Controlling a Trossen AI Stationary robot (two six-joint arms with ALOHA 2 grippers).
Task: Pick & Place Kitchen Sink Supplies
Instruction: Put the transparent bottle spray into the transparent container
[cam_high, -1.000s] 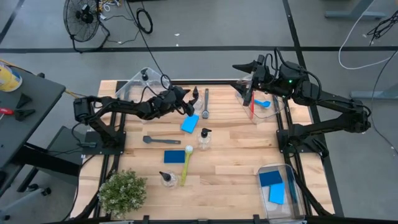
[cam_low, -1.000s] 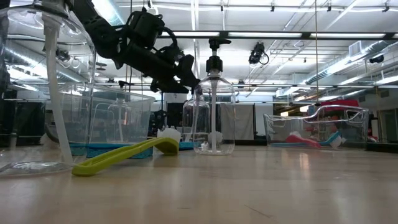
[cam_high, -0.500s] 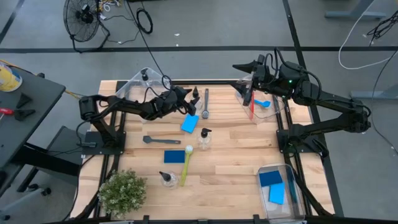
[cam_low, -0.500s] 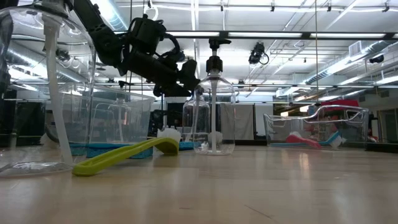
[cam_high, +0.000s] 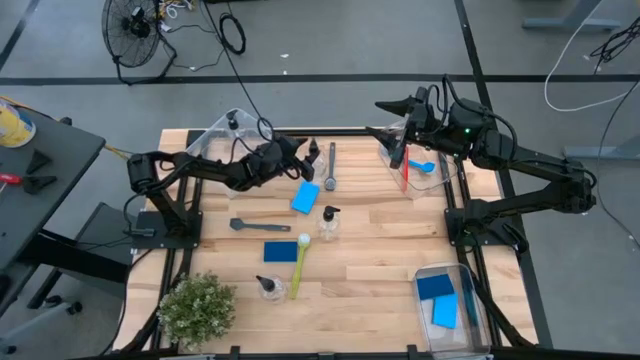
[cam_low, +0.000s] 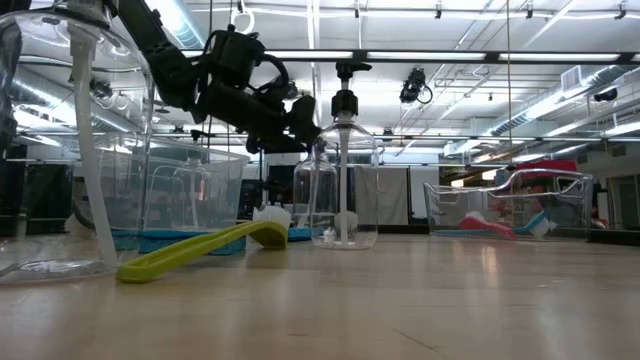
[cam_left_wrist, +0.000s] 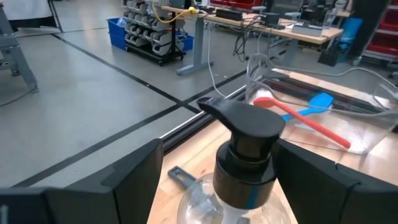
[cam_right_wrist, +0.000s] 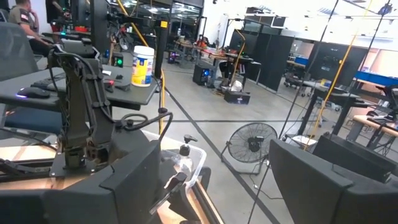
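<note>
Since a second ago the left tool (cam_high: 300, 160) has shifted a little toward the far side of the bench (cam_high: 380, 250) and now frames a small clear bottle (cam_high: 313, 158) near the far edge; in the left wrist view the bottle's black pump top stands between the two fingers (cam_left_wrist: 124, 180), which are apart and touch nothing. Just beside it lie a grey brush (cam_high: 330, 165) and a tilted blue sponge (cam_high: 305, 197). Farther out on the bench are a second bottle (cam_high: 328, 222), another sponge (cam_high: 281, 251), a yellow-green brush (cam_high: 299, 265), a dark brush (cam_high: 258, 225) and a third bottle (cam_high: 266, 288), all still loose. The right tool (cam_high: 385, 110) hangs over the far right bin (cam_high: 450, 172), which holds a red and a blue brush; its fingers are spread and empty in the right wrist view. A near bin (cam_high: 470, 300) holds blue sponges. My reading is that the small shift lines the left tool up to close on the bottle, with most supplies still to be sorted.
</note>
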